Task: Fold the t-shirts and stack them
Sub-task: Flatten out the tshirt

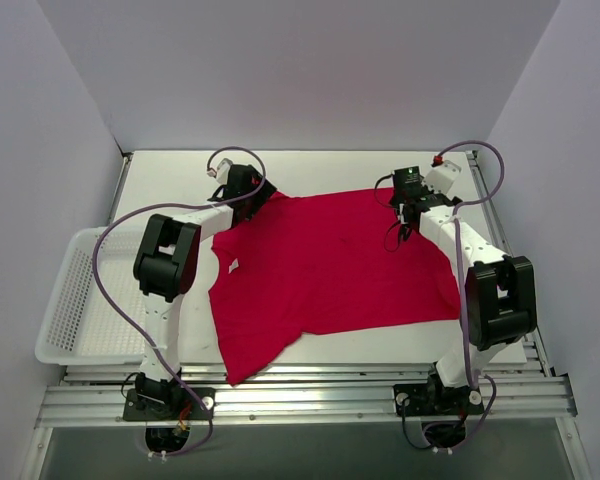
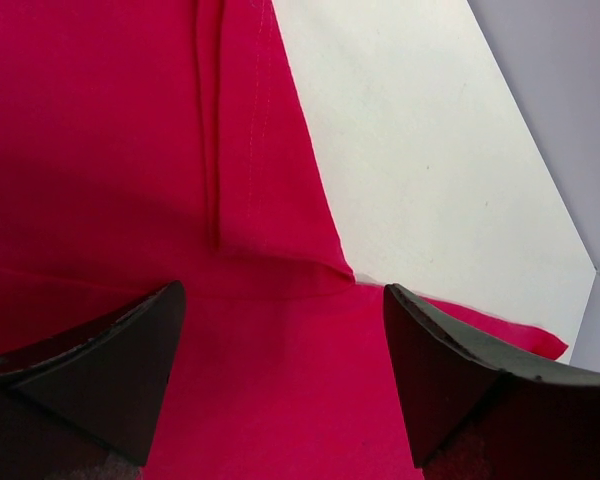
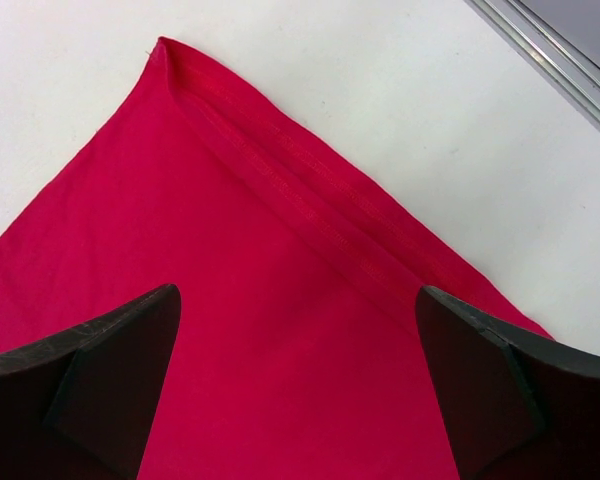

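Observation:
One bright red t-shirt (image 1: 330,270) lies spread flat on the white table, its small white neck tag (image 1: 234,265) near the left edge. My left gripper (image 1: 248,192) is open, low over the shirt's far left sleeve; in the left wrist view red cloth (image 2: 130,150) lies between and below the fingers (image 2: 100,370). My right gripper (image 1: 404,222) is open, low over the shirt's far right corner; in the right wrist view the hemmed corner (image 3: 280,200) lies just beyond the fingers (image 3: 90,390). Neither gripper holds cloth.
A white plastic mesh basket (image 1: 70,300) stands at the left table edge beside the left arm. Bare white tabletop (image 1: 320,170) runs behind the shirt. Aluminium rails (image 1: 310,395) edge the near side and the right side (image 1: 495,210). Walls enclose the table.

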`<action>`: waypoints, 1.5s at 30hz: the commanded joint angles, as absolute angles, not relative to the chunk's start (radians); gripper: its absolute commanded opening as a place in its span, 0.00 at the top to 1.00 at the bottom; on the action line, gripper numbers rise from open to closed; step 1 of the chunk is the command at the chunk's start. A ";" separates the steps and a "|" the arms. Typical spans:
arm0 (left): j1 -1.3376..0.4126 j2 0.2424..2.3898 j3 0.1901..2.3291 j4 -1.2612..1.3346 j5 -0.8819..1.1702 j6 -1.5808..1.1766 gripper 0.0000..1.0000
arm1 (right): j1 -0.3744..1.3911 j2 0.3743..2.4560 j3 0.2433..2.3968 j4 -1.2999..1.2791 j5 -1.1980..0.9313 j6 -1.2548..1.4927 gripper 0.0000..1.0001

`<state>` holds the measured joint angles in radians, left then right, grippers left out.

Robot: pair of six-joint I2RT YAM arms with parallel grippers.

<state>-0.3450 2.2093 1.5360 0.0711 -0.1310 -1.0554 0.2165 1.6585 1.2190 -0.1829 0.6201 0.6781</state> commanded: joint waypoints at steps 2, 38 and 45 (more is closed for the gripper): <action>-0.342 2.227 1.583 0.109 -0.160 -1.072 0.12 | 0.232 1.660 1.215 -0.189 0.646 0.670 0.00; -0.341 2.387 1.819 0.063 -0.153 -1.066 0.18 | 0.282 1.732 1.249 -0.204 0.692 0.670 0.00; -0.336 2.411 1.862 0.057 -0.146 -1.060 0.47 | 0.287 1.747 1.253 -0.206 0.698 0.669 0.00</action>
